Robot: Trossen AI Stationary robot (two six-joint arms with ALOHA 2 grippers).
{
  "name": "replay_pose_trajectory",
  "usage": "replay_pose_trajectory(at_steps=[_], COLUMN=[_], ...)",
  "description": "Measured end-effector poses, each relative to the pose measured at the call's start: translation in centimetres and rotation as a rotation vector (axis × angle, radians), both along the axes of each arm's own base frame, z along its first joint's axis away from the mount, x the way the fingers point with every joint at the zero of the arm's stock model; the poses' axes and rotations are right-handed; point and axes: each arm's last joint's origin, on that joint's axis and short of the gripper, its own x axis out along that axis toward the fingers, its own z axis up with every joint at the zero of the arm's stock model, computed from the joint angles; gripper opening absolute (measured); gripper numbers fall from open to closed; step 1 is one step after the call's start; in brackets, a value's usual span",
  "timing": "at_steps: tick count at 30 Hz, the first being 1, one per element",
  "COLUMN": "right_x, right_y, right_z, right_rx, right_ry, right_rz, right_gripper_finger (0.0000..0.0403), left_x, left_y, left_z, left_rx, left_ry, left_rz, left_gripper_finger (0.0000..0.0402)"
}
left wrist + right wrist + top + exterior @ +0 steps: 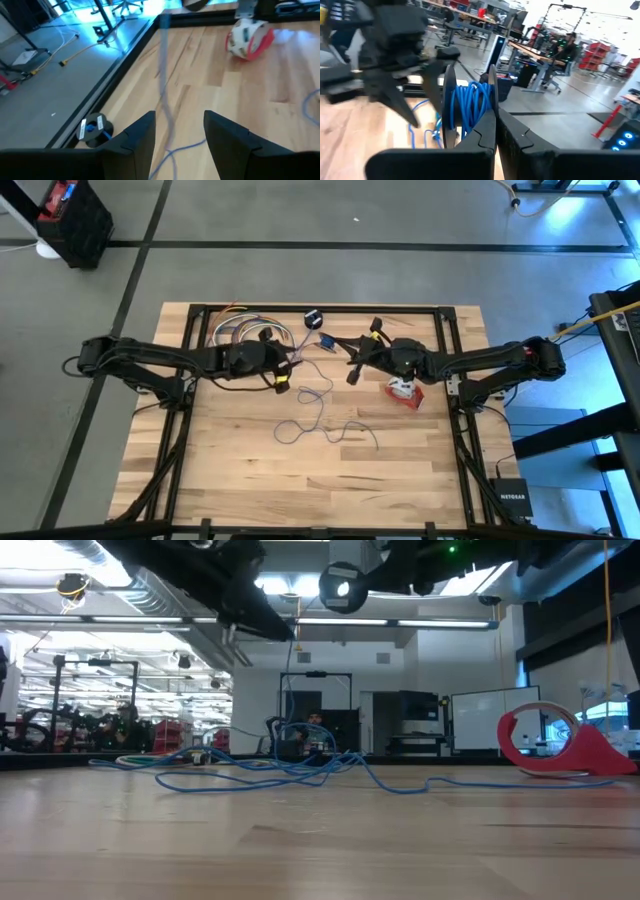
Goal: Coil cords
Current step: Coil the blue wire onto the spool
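A thin blue cord (322,418) lies in loose loops on the wooden table and rises (290,680) toward the grippers. Part of it is wound on a small black spool (470,107), which is off the table (343,587) with my right gripper (495,120) shut on it. My left gripper (180,130) hovers just left of the spool (290,368), open, and the rising cord (164,85) passes through the gap between its fingers. A small black round puck (92,130) lies near the table's far edge (313,318). My right gripper pinches one black flange of the spool (491,87) between its two fingers, at the flange's rim. The fingers come roughly level from the table's right. The spool is lifted clear of the table, and the blue windings (472,102) sit beside the fingertips. Whether my left gripper touches the cord between its fingers cannot be told.
A red-and-white holder shaped like a tape dispenser (404,392) stands right of centre (555,740). A bunch of coloured wires (240,330) lies at the far left of the table. The black frame rail (320,308) runs along the far edge. Bare wood fills the near half.
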Motion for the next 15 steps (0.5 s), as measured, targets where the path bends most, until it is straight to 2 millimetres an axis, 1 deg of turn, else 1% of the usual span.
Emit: replay_pose_trajectory(at_steps=[8,15], right_x=[0.0,0.0], right_y=[0.0,0.0], right_z=[0.0,-0.1], right_rx=[0.000,0.000], right_ry=[-0.002,0.007], right_rz=[0.000,0.001], right_gripper_finger=[0.0009,0.0009], left_x=[0.5,0.8], left_y=[1.8,1.9], left_z=[-1.0,-1.2], left_rx=[-0.028,-0.028], left_ry=[0.004,0.005], left_rz=[0.075,0.076], left_gripper_finger=[0.0159,0.0159])
